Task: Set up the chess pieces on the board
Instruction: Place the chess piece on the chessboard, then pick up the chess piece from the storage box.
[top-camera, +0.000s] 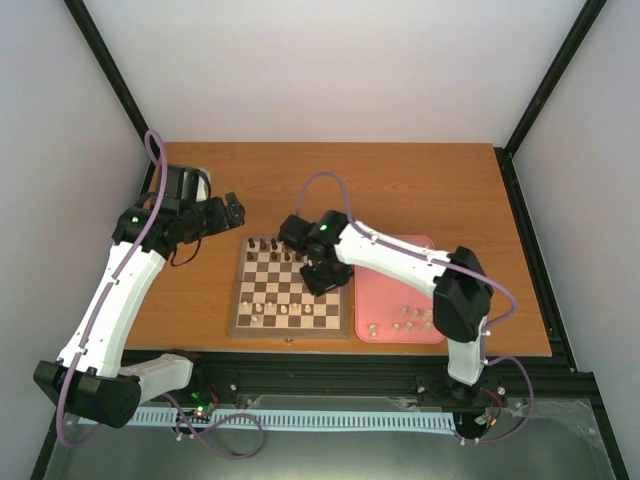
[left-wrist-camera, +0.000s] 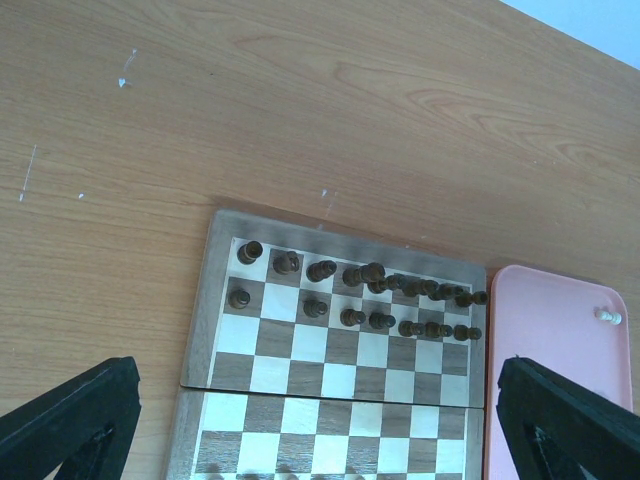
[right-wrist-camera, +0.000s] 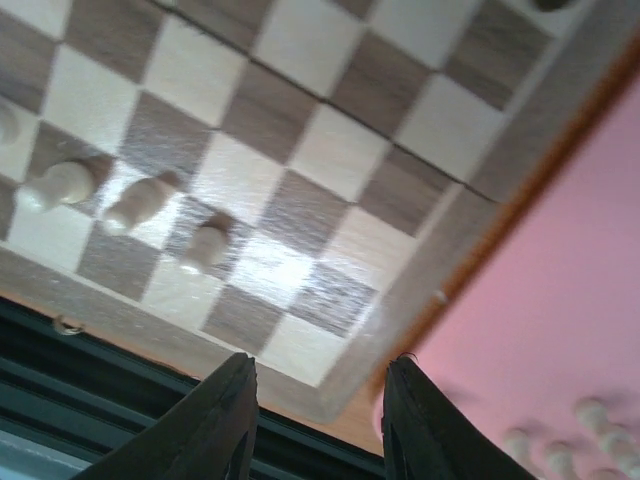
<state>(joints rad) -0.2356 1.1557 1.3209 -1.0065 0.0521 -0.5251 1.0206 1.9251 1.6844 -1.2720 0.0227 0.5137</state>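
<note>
Jaws of the right claw (right-wrist-camera: 318, 368) stand partly apart, holding nothing, above the board's (right-wrist-camera: 420, 290) near right corner. The left claw (left-wrist-camera: 315, 372) gapes wide and empty over the bench (top-camera: 400, 190) near the board's far left corner. Some cream chess pieces (right-wrist-camera: 140, 198) stand on the near rows; others lie in the pink tray (top-camera: 385, 290).
</note>
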